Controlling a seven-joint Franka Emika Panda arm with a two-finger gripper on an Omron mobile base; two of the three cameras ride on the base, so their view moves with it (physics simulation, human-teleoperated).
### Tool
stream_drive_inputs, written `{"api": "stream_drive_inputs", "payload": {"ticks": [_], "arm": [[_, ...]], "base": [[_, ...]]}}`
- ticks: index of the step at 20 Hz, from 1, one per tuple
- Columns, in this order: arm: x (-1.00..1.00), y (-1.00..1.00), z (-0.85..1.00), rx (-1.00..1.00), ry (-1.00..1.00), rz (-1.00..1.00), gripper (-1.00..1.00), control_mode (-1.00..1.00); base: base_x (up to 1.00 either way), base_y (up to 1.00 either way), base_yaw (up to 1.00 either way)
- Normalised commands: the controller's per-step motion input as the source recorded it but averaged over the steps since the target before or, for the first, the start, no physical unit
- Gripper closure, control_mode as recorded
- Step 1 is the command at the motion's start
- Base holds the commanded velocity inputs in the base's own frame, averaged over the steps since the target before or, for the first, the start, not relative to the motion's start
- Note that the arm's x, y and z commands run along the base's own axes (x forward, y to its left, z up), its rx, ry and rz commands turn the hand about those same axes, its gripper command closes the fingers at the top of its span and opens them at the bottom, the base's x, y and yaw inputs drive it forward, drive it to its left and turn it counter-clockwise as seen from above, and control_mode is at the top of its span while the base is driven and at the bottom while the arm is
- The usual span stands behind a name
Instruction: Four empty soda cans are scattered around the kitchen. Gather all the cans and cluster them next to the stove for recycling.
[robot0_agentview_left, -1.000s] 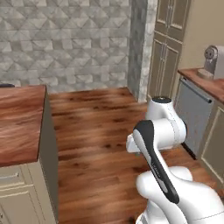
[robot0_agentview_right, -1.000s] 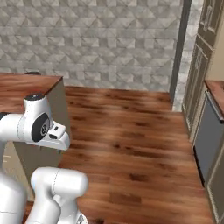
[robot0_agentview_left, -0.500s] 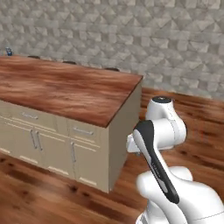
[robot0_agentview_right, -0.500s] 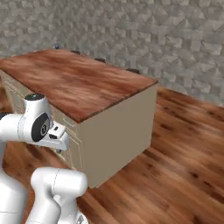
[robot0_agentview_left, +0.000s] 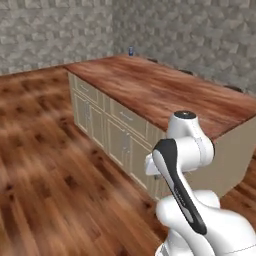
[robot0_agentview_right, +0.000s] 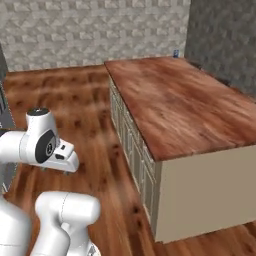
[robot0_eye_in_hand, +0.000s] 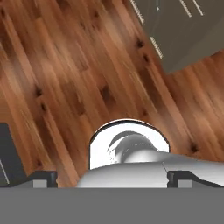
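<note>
Blue can on wood-grain island top

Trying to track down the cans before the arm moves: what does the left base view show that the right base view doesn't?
The left base view gives the island's cabinet fronts clearly, with drawer and door handles readable. The right base view adds a dark grey panel at its left edge, too cropped to identify. Both share the island, one blue soda can standing at its far corner, the wooden floor and the stone wall.
</note>
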Motion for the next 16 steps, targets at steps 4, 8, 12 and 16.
{"api": "stream_drive_inputs", "payload": {"ticks": [4, 8, 12, 16], "arm": [[0.0, 0.0, 0.0, 0.0, 0.0, 0.0, -1.0, 1.0], [0.0, 0.0, 0.0, 0.0, 0.0, 0.0, -1.0, 1.0], [0.0, 0.0, 0.0, 0.0, 0.0, 0.0, -1.0, 1.0], [0.0, 0.0, 0.0, 0.0, 0.0, 0.0, -1.0, 1.0]], "base": [[1.0, 0.0, 0.63], [1.0, -0.02, 0.5], [1.0, -0.26, 0.22], [1.0, -0.43, 0.05]]}}
